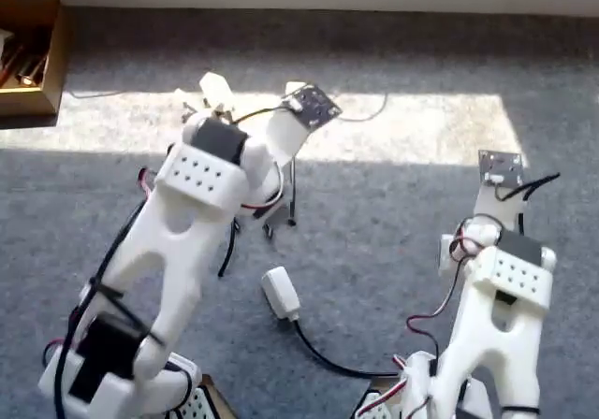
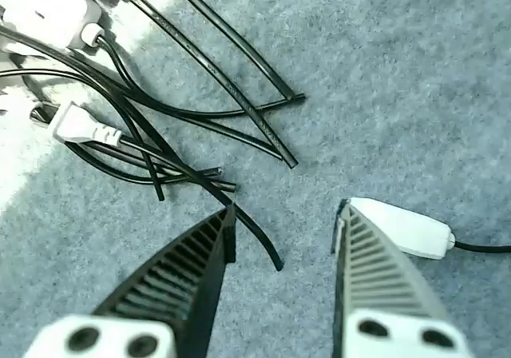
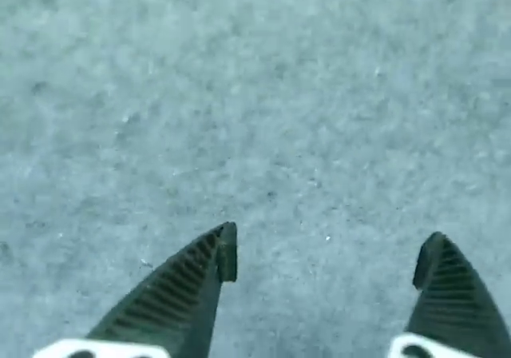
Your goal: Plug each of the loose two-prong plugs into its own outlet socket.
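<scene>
The left claw (image 2: 285, 214) fills the foreground of its wrist view, its two ribbed fingers spread apart and holding nothing. It hangs low over the grey, felt-like worktop (image 3: 255, 94). One finger covers the end of a white connector (image 2: 403, 228) on a black cord. Whether that piece is a plug or a socket cannot be told from here. In the high view it lies alone on the worktop between the two arms, its cord trailing toward the near edge.

Beyond the fingertips, a tangle of black cords (image 2: 231, 94) with cut ends crosses the worktop. Among them lies a small white two-prong plug (image 2: 80, 125), loose and unplugged, well apart from the connector. More white housings (image 2: 48, 6) with cords sit in the sunlit patch farther off; whether they are sockets cannot be told.

The left claw's spread looks like readiness to close on one of these pieces, probably the connector it overlaps, since nothing is mated yet.

The right claw (image 3: 327, 254) is also wide apart and empty, over bare worktop. It is moving clear of the cords, leaving the left arm room to work.

A wooden box (image 1: 28, 64) sits at the far corner.
</scene>
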Tool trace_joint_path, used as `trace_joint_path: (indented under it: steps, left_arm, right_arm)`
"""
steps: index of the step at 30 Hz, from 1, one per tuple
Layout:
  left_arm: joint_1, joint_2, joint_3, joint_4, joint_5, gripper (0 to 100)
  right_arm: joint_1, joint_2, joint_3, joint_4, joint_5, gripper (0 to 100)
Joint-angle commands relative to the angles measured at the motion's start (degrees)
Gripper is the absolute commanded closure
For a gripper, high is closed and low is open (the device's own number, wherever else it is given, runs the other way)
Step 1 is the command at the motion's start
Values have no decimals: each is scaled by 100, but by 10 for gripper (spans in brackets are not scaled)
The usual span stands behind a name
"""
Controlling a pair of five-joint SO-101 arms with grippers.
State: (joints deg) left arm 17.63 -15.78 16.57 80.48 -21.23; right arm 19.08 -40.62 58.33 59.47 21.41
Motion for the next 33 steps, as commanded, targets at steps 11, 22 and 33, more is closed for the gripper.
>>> trace_joint_path:
  steps: [11,22,33]
  left_arm:
    - [224,-2949,5033,-2927,-202,768]
    - [848,-2571,4725,-3165,167,756]
    - [892,-2545,3451,-2497,2884,758]
  right_arm:
    - [-637,-3574,2413,13,-123,656]
    - [-813,-3609,2651,-40,-193,656]
    - [-1051,-3609,2844,-251,-193,656]
